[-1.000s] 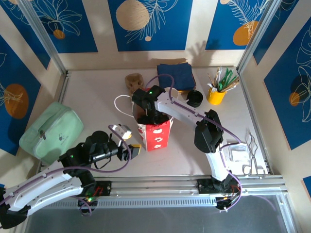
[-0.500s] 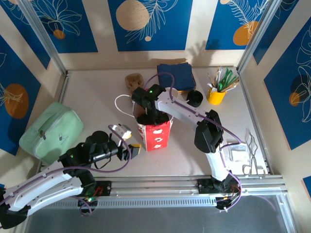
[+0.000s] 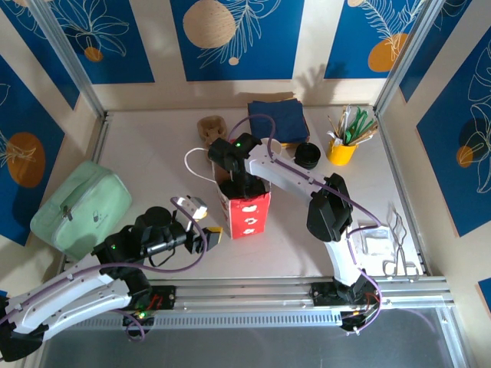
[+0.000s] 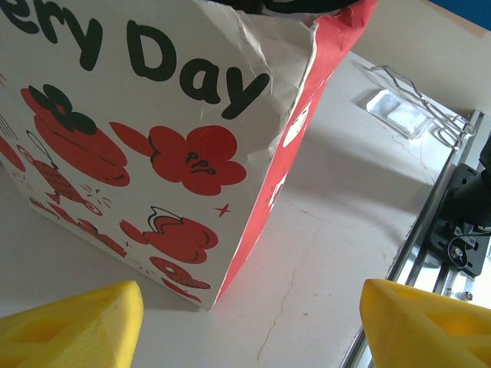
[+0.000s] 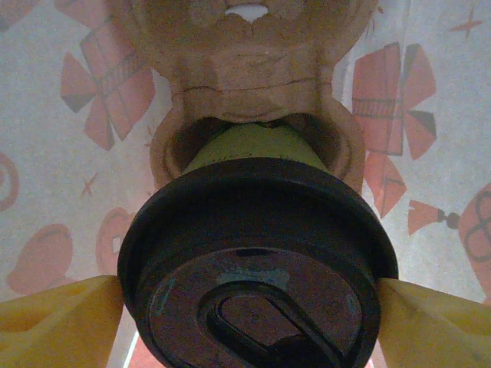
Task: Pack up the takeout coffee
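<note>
The takeout coffee (image 5: 257, 268) wears a black lid and sits in a brown pulp carrier (image 5: 245, 69), inside the red and white paper bag (image 3: 247, 215). My right gripper (image 3: 234, 186) reaches down into the bag's mouth. Its yellow fingers (image 5: 61, 322) lie against both sides of the lid's rim, so my right gripper (image 5: 249, 322) is shut on the cup. Near the front of the table, my left gripper (image 3: 209, 236) points at the bag's lower corner (image 4: 203, 295). It (image 4: 253, 330) is open with bare tabletop between its fingers.
A green pouch (image 3: 80, 207) lies at the left. Along the back are a brown carrier (image 3: 211, 126), navy napkins (image 3: 278, 119), black lids (image 3: 307, 156) and a yellow cup of stirrers (image 3: 341, 149). A clear tray with metal tongs (image 3: 387, 238) sits at the right.
The right gripper's fingers have come in onto the lid. The bag's white handle has shifted slightly. The left arm has not moved.
</note>
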Robot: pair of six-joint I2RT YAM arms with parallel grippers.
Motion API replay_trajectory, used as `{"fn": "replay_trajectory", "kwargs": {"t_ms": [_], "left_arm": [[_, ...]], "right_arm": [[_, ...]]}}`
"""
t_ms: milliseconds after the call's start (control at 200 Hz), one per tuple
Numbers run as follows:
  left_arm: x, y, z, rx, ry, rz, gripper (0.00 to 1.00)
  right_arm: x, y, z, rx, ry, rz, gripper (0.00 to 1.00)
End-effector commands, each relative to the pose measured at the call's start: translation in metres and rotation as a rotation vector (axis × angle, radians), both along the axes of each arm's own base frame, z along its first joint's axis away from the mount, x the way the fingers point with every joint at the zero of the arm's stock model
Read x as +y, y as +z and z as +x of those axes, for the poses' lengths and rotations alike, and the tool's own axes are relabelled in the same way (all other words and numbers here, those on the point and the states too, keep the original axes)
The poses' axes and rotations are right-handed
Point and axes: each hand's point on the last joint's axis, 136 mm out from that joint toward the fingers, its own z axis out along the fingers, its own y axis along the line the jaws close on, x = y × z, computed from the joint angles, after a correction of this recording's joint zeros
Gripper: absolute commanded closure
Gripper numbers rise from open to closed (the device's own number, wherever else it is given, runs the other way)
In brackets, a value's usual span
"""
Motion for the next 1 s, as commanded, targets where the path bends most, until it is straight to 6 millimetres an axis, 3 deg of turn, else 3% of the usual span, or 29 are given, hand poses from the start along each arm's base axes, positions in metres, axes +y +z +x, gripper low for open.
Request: {"fn": "replay_trajectory", "kwargs": {"t_ms": [0,650,995], "left_arm": [[0.000,0.010,-0.001,-0.017,-0.005,-0.010,0.25],[0.001,0.010,-0.001,-0.016,-0.002,-0.011,0.26],[0.001,0.009,-0.001,-0.017,0.003,-0.009,0.25]], "right_arm": [[-0.002,0.016,-0.003,-0.021,-0.003,0.011,0.17],[-0.003,0.031,-0.004,-0.055,-0.002,0.038,0.32],[-0.003,0.044,-0.004,-0.085,0.005,0.045,0.32]]}}
